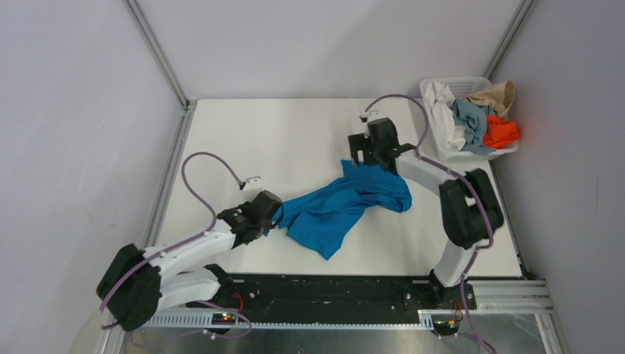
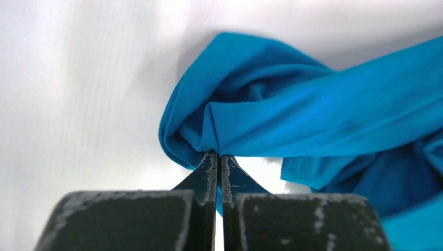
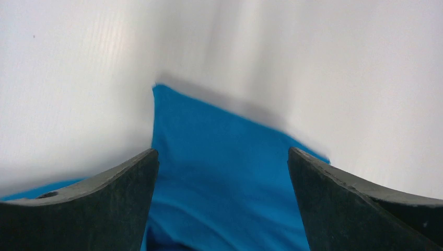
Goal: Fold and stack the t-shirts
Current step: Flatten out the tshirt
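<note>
Bare tabletop [image 1: 280,133] stretches behind and to the left of the blue t-shirt [image 1: 339,210], leaving room to pass there. The shirt sprawls across the middle from side to side; the left gripper [image 2: 218,156] is clamped on its near-left fold and the right gripper [image 3: 222,157] stands spread over its far corner. The basket [image 1: 477,82] heaped with other shirts [image 1: 472,122] blocks the far right corner
</note>
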